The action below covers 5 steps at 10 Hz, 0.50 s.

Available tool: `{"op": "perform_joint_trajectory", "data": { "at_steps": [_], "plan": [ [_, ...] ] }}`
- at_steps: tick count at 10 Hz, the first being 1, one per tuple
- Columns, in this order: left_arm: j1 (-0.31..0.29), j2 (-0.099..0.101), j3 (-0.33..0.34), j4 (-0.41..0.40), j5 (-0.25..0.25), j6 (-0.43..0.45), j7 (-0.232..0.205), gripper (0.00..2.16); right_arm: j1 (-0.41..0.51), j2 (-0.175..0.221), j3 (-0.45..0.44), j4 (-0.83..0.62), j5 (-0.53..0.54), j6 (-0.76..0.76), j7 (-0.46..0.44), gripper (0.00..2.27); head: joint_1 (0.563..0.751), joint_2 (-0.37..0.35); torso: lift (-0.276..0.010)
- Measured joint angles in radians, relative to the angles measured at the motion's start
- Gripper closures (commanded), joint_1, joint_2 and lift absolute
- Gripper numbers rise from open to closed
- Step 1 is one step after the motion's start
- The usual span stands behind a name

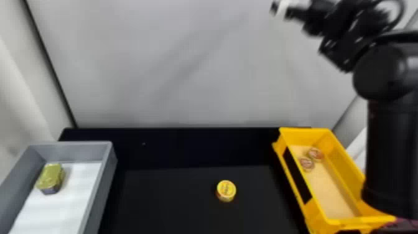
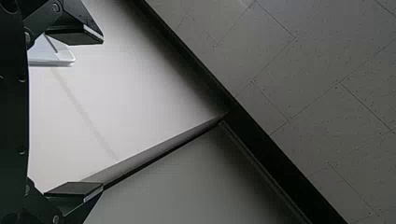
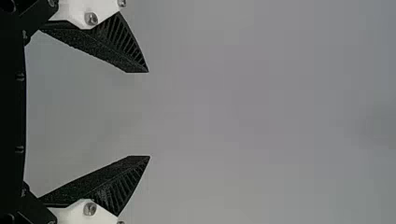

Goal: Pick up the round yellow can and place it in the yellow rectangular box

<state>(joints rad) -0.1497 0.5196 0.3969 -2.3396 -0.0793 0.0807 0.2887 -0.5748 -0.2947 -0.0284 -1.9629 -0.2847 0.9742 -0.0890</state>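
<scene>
Low in the head view sits the round yellow can [image 1: 226,190]. Right gripper [image 1: 276,8], upper right, and left gripper [image 2: 102,113] gape wide.

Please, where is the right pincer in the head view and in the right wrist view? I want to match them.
Right wrist view: the right pincer comes in from the left edge, fingers apart.
Head view: it is at the top, right of centre, ending the right arm.
Shared landmark: the pale grey backdrop, seemingly behind it both times.
</scene>
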Motion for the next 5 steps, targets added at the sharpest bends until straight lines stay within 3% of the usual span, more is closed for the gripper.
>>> {"op": "perform_joint_trajectory", "data": {
  "at_steps": [5],
  "plan": [
    [-0.036, -0.020, -0.058, 0.025, 0.018, -0.015, 0.000, 0.16, 0.055, 0.012, 0.119, 0.453, -0.055, -0.019, 0.251, 0.08, 0.694, -0.171, -0.001]
  ]
}}
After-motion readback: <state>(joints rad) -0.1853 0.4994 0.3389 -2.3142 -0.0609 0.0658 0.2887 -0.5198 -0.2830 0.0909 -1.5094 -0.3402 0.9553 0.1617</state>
